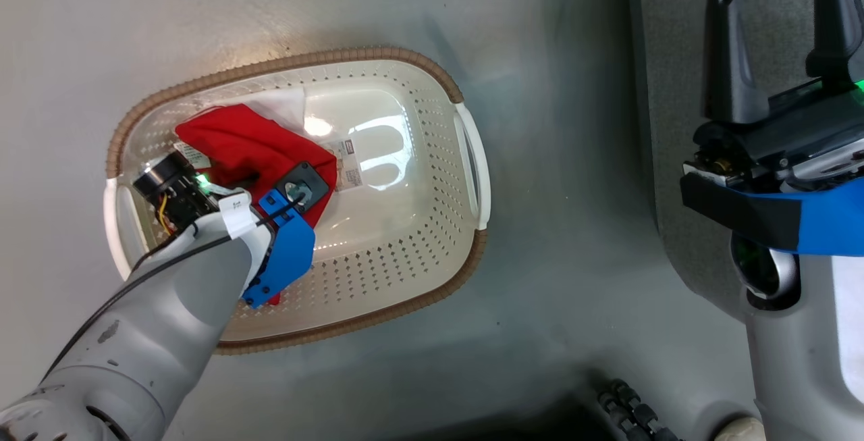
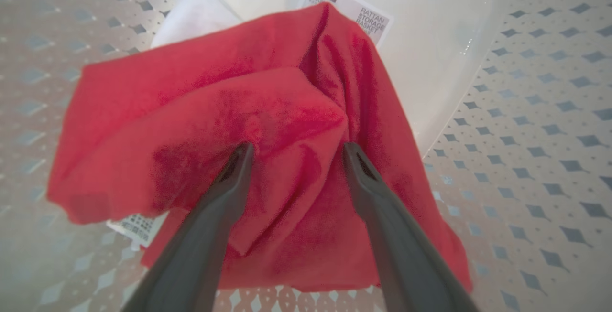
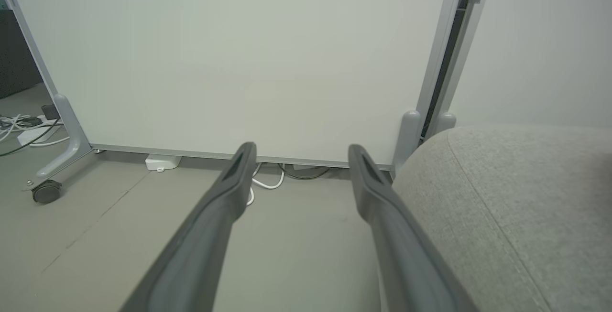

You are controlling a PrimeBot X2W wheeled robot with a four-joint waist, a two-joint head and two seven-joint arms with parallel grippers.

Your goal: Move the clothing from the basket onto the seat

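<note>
The cream basket (image 1: 378, 252) with a brown rim stands on the floor. One piece of red clothing (image 1: 236, 140) lies crumpled in its left part. My left arm reaches down into the basket, its wrist covering part of the cloth. In the left wrist view my left gripper (image 2: 296, 152) is open, both fingertips against the red clothing (image 2: 191, 111) with a raised fold between them. My right gripper (image 3: 301, 152) is open and holds nothing, its fingers (image 1: 725, 36) raised beside the grey seat (image 1: 668, 123). The seat (image 3: 502, 207) fills the right of the right wrist view.
A paper label (image 1: 347, 164) is stuck to the basket's glossy bottom. Ahead of the right gripper stands a white panel (image 3: 239, 63) on a wheeled foot (image 3: 46, 191), with cables (image 3: 19, 125) on the floor. A dark ribbed hose (image 1: 634, 407) lies near my base.
</note>
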